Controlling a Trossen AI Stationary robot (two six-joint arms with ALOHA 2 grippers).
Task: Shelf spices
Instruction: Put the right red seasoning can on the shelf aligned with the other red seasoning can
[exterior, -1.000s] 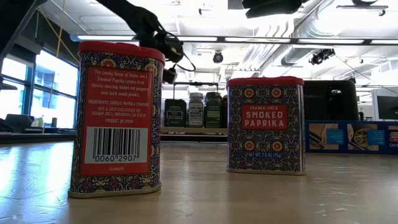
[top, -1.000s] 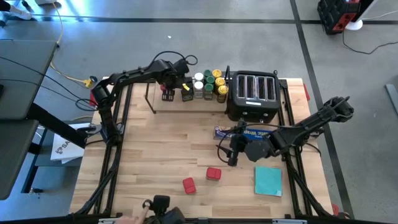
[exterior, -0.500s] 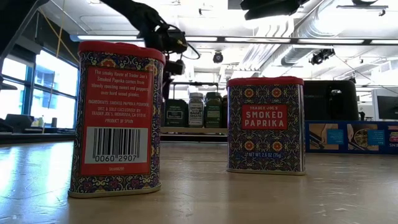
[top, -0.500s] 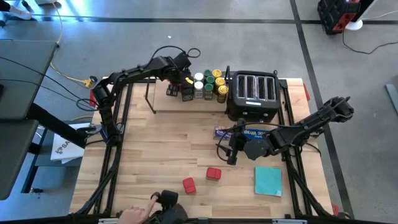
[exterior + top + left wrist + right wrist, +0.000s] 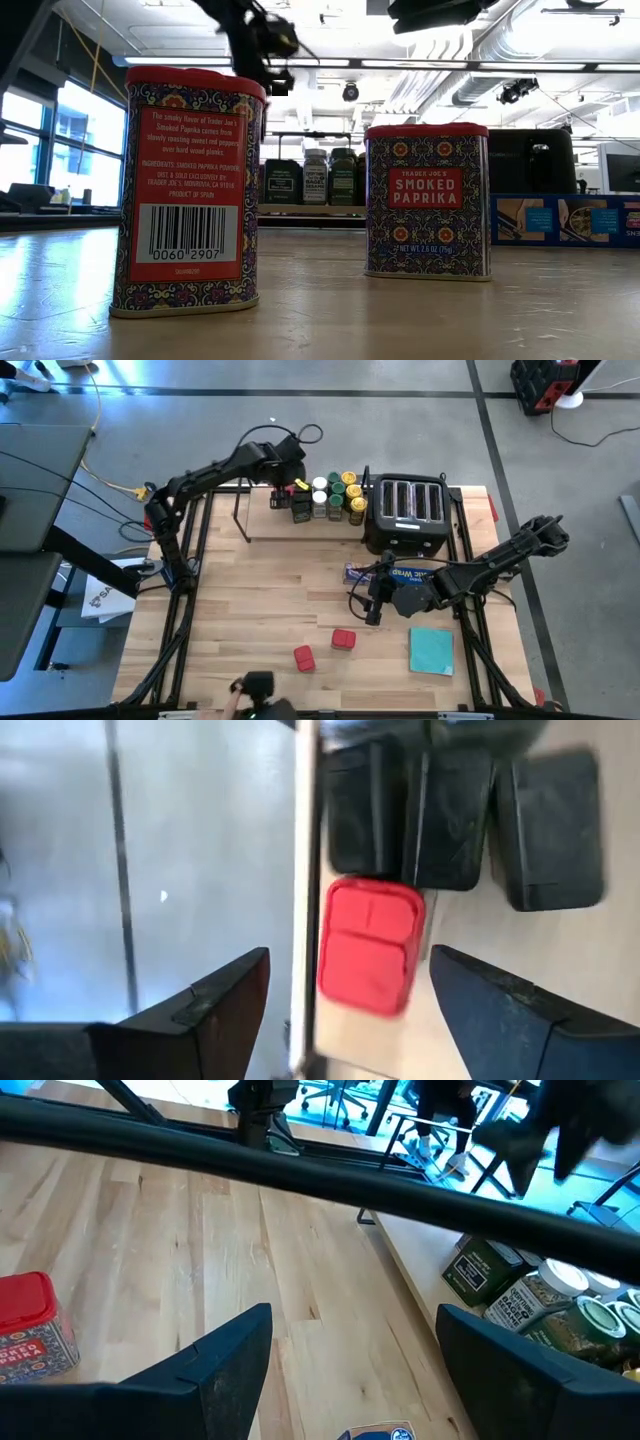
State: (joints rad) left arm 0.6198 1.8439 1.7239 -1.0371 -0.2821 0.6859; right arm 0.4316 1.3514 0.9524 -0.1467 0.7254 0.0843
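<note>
My left gripper (image 5: 290, 468) hangs open above the left part of the shelf (image 5: 290, 528), a light-wood plank with black wire uprights at the table's far side. Below it a red tin (image 5: 370, 945) stands on the plank beside dark tins (image 5: 450, 815), with nothing between the fingers. Jars with yellow, green and white lids (image 5: 338, 495) stand further right on the shelf. Two more red paprika tins (image 5: 343, 639) (image 5: 304, 657) stand on the table near the front. My right gripper (image 5: 374, 608) waits open over the table's middle.
A black four-slot toaster (image 5: 408, 510) stands at the far right, beside the shelf. A long blue wrap box (image 5: 385, 573) lies under my right arm, and a flat teal square (image 5: 431, 650) lies at the near right. Bare wood stretches across the table's left half.
My left gripper has risen from the shelf and drawn toward the table's far edge, leaving the red tin standing on the plank beside the dark tins. A person's hand showed briefly at the table's near edge.
</note>
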